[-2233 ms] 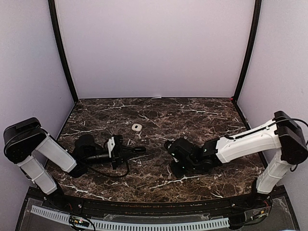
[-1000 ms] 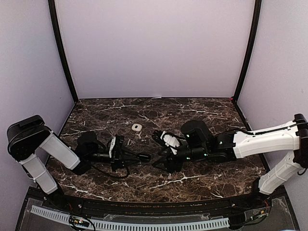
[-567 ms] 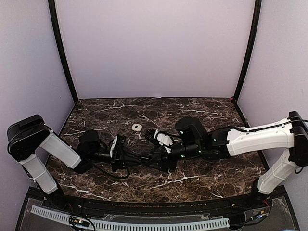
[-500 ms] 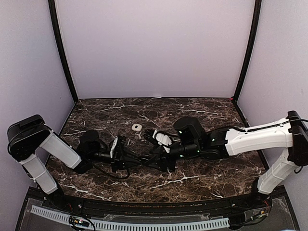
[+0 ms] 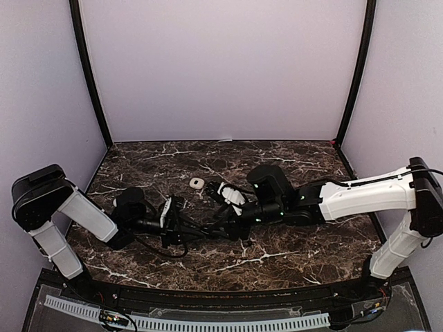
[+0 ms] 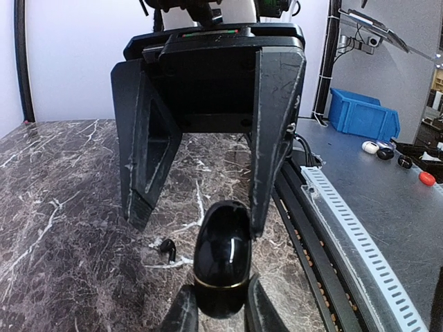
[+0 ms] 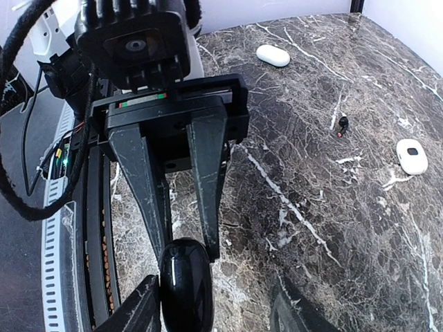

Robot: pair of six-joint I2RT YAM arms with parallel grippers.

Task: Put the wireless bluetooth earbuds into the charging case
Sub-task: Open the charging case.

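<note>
The glossy black oval charging case point(image 6: 221, 259), gold-banded, was clenched in the left claw point(image 6: 220, 315) and offered up, likely so its lid could be worked by the right claw point(image 6: 199, 216), which was spread around its top, not gripping. Two tiny dark earbuds were seen loose on the marble table point(image 7: 360, 228), apart from the case.

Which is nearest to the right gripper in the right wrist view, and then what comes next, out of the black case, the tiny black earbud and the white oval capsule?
1. black case: right between the open fingers of the right gripper.
2. tiny black earbud: lying on the table, ahead and off to the right.
3. white oval capsule: far end of the view, farthest.
</note>
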